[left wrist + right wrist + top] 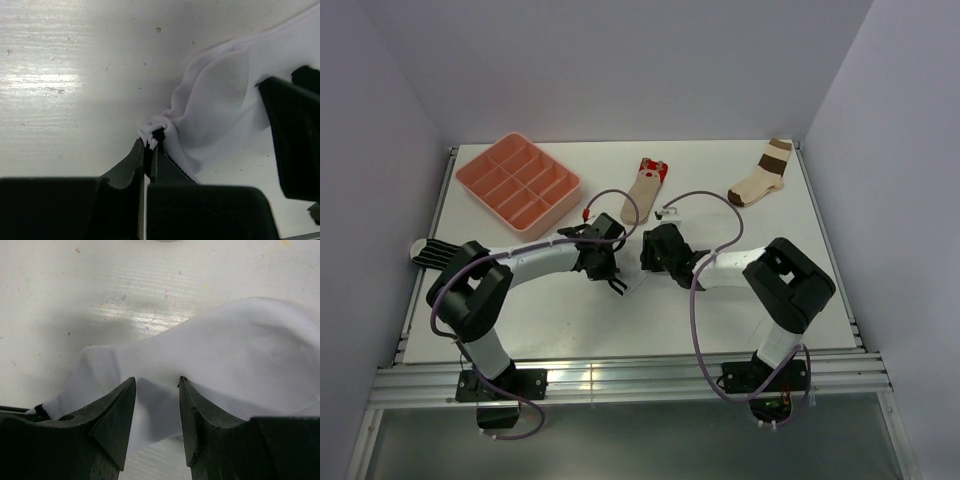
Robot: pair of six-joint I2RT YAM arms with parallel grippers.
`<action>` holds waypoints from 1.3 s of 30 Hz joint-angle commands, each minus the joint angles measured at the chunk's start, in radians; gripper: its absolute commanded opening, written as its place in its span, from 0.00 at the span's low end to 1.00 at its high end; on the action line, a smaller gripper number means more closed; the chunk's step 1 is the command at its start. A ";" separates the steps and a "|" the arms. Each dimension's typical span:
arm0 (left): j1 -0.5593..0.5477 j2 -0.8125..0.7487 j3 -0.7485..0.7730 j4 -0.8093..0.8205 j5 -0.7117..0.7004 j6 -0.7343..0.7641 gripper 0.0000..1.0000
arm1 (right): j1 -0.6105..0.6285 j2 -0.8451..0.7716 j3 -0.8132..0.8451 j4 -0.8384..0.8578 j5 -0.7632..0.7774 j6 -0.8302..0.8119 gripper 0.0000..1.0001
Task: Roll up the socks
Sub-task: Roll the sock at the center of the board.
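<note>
At the middle of the counter (620, 335), somewhat nearer its front edge, the soft white sock (220, 110) lay crumpled between both arms. The left fingers (141, 156) were pinched tight on its bunched rim. The right fingers (122, 400) stood narrowly apart, straddling smooth fabric. Behind them we saw bare counter up to the tan sock (645, 190). The striped sock (435, 250) lay at the left edge, and 1 compartmented pink tray (520, 180) sat in the far-left corner.
</note>
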 commanded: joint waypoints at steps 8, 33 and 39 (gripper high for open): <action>-0.012 0.014 -0.105 -0.120 -0.038 0.015 0.00 | -0.050 0.069 0.026 -0.110 -0.080 -0.087 0.46; -0.013 0.057 -0.062 -0.133 -0.033 -0.023 0.00 | 0.183 -0.095 -0.149 0.217 -0.218 0.071 0.48; -0.012 0.053 -0.068 -0.123 -0.028 -0.028 0.00 | 0.185 -0.083 -0.133 0.228 -0.233 0.068 0.47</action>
